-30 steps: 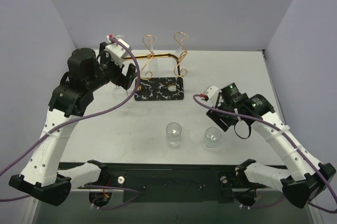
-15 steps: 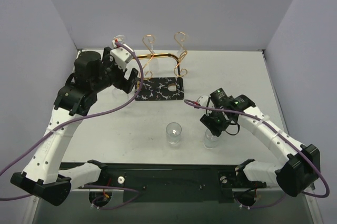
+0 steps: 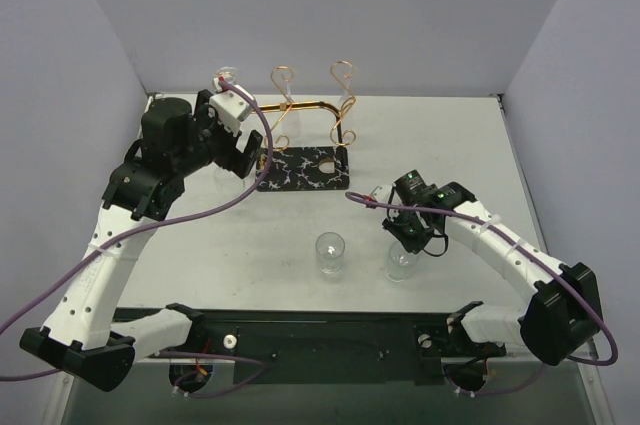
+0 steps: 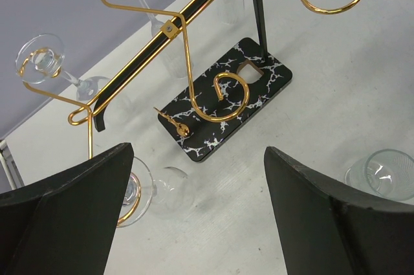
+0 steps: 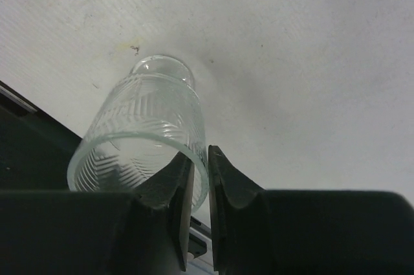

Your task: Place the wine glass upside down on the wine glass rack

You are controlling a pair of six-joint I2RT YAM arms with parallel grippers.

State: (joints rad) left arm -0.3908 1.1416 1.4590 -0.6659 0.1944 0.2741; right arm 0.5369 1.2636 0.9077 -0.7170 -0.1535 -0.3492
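Observation:
The wine glass [image 5: 145,126], clear and ribbed, stands upright near the table's front edge [image 3: 403,263]; only its bowl shows. My right gripper [image 5: 200,153] is shut on its rim, one finger inside the bowl and one outside [image 3: 405,243]. The wine glass rack [image 3: 300,105], gold wire with curled loops on a black veined base [image 4: 226,100], stands at the back. My left gripper [image 4: 197,158] hangs open beside the rack's left end [image 3: 245,150] with nothing between its fingers. Stemmed glasses [image 4: 40,58] hang upside down from the rack's left side.
A second clear glass [image 3: 330,253] stands upright left of the gripped one, also seen in the left wrist view [image 4: 381,175]. Another hung glass [image 4: 152,191] sits low by my left finger. The table's front edge [image 5: 39,120] runs just beside the gripped glass.
My right gripper swung left and down over the near right glass and closed on its rim. The left arm shifted slightly toward the rack's left end, then held still, open.

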